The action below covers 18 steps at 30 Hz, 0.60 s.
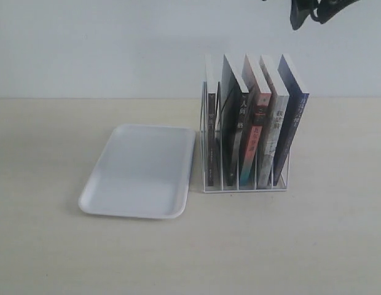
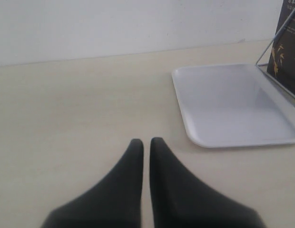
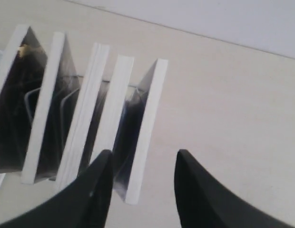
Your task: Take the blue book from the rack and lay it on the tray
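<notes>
The blue book (image 1: pixel 292 120) stands in the rightmost slot of the white wire rack (image 1: pixel 206 179), leaning with its dark spine toward the front. The white tray (image 1: pixel 138 175) lies flat just left of the rack and holds nothing. My right gripper (image 1: pixel 306 15) hangs open high above the rack's right end. In the right wrist view its fingers (image 3: pixel 145 154) spread above the blue book's white page edge (image 3: pixel 148 124), apart from it. My left gripper (image 2: pixel 146 141) is shut and holds nothing, low over the table short of the tray (image 2: pixel 233 107).
Several other books (image 1: pixel 255 117) with black, red and pale grey spines fill the remaining slots beside the blue one. A black cover and a rack wire (image 2: pixel 276 38) show past the tray in the left wrist view. A pale wall rises behind the light wooden table (image 1: pixel 338 233).
</notes>
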Each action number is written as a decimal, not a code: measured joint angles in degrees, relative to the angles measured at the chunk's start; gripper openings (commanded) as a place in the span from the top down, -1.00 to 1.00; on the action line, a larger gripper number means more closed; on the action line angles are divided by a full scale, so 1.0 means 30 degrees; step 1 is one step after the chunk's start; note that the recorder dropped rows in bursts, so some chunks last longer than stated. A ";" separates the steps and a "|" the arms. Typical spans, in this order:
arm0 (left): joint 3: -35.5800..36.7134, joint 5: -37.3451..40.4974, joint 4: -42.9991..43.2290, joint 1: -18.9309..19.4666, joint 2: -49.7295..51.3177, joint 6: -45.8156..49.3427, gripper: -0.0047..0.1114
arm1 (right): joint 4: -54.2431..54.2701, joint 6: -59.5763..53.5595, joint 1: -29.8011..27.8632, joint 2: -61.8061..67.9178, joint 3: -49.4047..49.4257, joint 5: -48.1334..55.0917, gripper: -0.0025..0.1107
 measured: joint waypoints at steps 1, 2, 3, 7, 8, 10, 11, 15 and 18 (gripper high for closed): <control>0.0000 0.0000 0.0000 0.0000 0.0000 0.0000 0.84 | -0.0343 0.0141 0.0000 0.0073 0.0000 0.0000 0.24; 0.0000 0.0000 0.0000 0.0000 0.0000 0.0000 0.84 | -0.0412 0.0180 0.0000 0.0165 0.0000 0.0030 0.24; 0.0000 0.0000 0.0000 0.0000 0.0000 0.0000 0.84 | -0.0445 0.0180 0.0000 0.0368 0.0000 0.0073 0.24; 0.0000 0.0000 0.0000 0.0000 0.0000 0.0000 0.84 | -0.0348 0.0143 -0.0598 0.1026 0.0608 0.0039 0.24; 0.0000 0.0000 0.0000 0.0000 0.0000 0.0000 0.84 | -0.0339 0.0143 -0.0831 0.1118 0.0794 0.0039 0.24; 0.0000 0.0000 0.0000 0.0000 0.0000 0.0000 0.84 | -0.0030 0.0058 -0.1501 0.1355 0.1191 0.0039 0.24; 0.0000 0.0000 0.0000 0.0000 0.0000 0.0000 0.84 | 0.0243 -0.0116 -0.1776 0.1402 0.1346 0.0076 0.24; 0.0000 0.0000 0.0000 0.0000 0.0000 0.0000 0.84 | 0.2492 -0.0987 -0.2685 0.1491 0.2054 0.0076 0.24; 0.0000 0.0000 0.0000 0.0000 0.0000 0.0000 0.84 | 0.3929 -0.1527 -0.2771 0.1491 0.2423 0.0031 0.24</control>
